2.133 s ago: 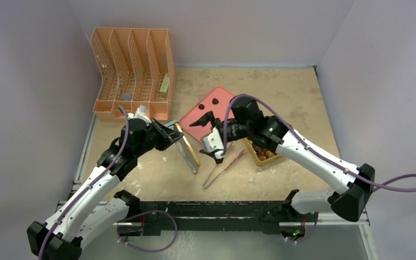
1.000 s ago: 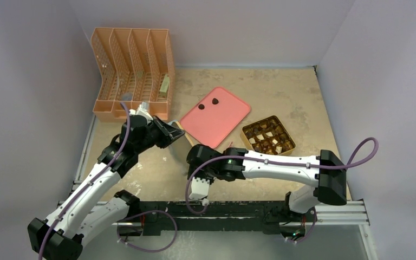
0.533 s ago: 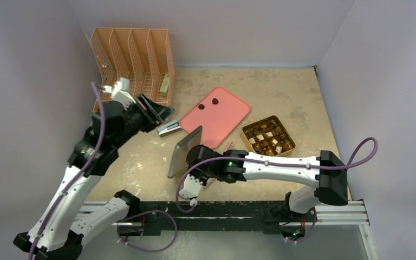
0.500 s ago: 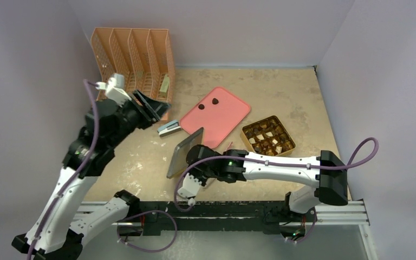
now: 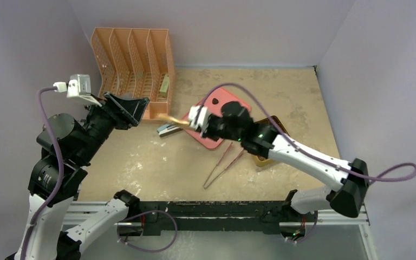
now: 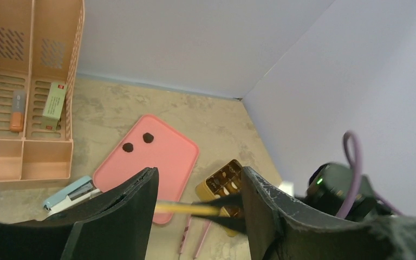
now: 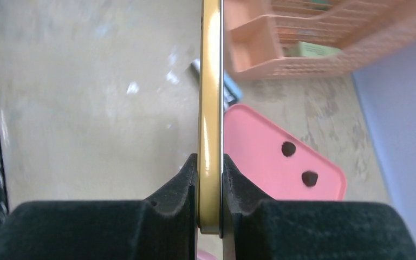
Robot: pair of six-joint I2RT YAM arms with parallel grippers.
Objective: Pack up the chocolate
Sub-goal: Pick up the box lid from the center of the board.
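Beige table [image 5: 157, 162]; chocolate [image 7: 288, 148] apart from right jaws clenched on lid [image 7: 210, 108], left jaws released.

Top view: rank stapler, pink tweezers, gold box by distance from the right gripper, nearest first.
1. stapler: beside the right gripper, on the left arm's side, below the gold lid it grips.
2. pink tweezers: on the table, nearer the arm bases.
3. gold box: farthest, mostly hidden under the right arm.

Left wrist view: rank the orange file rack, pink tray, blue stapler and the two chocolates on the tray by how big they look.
1. Orange file rack, though cut off by the frame.
2. Pink tray.
3. Blue stapler, partly hidden.
4. The two chocolates, alike in size.
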